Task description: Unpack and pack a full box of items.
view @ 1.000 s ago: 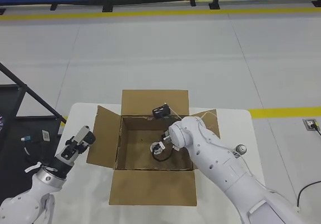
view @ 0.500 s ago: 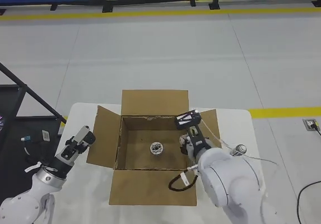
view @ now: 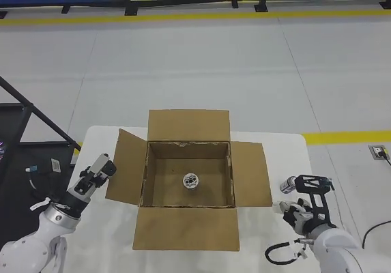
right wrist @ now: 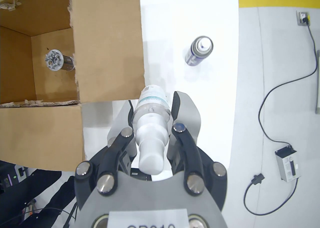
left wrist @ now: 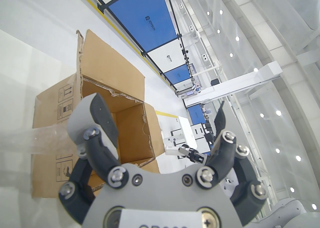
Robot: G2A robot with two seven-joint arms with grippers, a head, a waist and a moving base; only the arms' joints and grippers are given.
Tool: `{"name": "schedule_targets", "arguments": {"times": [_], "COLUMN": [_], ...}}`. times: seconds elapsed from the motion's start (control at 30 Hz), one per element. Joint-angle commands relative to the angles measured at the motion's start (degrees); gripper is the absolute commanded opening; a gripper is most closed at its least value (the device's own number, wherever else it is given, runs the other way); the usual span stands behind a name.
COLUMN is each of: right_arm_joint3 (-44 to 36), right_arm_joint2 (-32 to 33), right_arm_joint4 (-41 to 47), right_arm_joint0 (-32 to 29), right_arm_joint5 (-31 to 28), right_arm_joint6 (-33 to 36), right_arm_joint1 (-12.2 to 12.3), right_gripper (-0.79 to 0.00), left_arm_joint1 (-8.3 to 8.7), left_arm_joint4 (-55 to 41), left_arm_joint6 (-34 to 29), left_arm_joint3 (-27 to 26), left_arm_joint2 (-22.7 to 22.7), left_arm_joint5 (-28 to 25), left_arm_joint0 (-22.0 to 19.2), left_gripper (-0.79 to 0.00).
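An open cardboard box (view: 188, 228) stands in the middle of the white table (view: 113, 239). On its floor stands one small round item with a grey top (view: 191, 180) (right wrist: 58, 61). My right gripper (view: 297, 209) (right wrist: 152, 104) hangs over the table to the right of the box, shut on a clear bottle with a white cap (right wrist: 152, 124). A blue spray can (view: 289, 183) (right wrist: 199, 50) stands upright on the table just beyond it. My left gripper (view: 98, 167) (left wrist: 160, 116) is held open and holds nothing, left of the box (left wrist: 112, 64) and pointing at it.
The box's four flaps (right wrist: 105, 26) are folded outward over the table. The table's right edge (right wrist: 233, 89) runs close by the spray can. On the floor lie a black cable (right wrist: 275, 104) and a small grey unit (right wrist: 288, 164). A black rack (view: 4, 136) stands to the left.
The right arm has lifted out of the box and swung right, over the table beside the spray can, with the bottle in its gripper. The left arm has not moved.
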Motion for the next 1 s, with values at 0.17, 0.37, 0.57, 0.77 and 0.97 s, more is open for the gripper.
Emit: {"name": "schedule_targets", "arguments": {"times": [0.17,0.37,0.57,0.77,0.97], "right_arm_joint3": [5.4,16.3,23.9,28.4,31.8], "right_arm_joint2": [5.0,3.3,0.9,-0.4,-0.1], "right_arm_joint4": [5.5,3.1,-1.9,-4.6,-3.6], "right_arm_joint0": [-4.8,1.1,8.0,12.8,15.3], "right_arm_joint5": [0.0,2.5,4.1,4.6,3.6], "right_arm_joint6": [-7.7,-9.7,-7.0,-4.2,-3.2], "right_arm_joint1": [0.1,0.1,0.2,0.2,0.3], "right_gripper": [-0.785,-0.785,-0.785,-0.643,-0.394], "left_arm_joint1": [0.00,0.00,0.00,0.00,0.00], "left_arm_joint4": [0.0,0.0,0.0,0.0,0.0], "left_arm_joint6": [0.0,0.0,0.0,0.0,0.0], "left_arm_joint3": [0.0,0.0,0.0,0.0,0.0], "left_arm_joint2": [0.0,0.0,0.0,0.0,0.0], "left_arm_joint5": [0.0,0.0,0.0,0.0,0.0], "left_arm_joint0": [0.0,0.0,0.0,0.0,0.0], "left_gripper": [0.000,0.000,0.000,0.000,0.000]}}
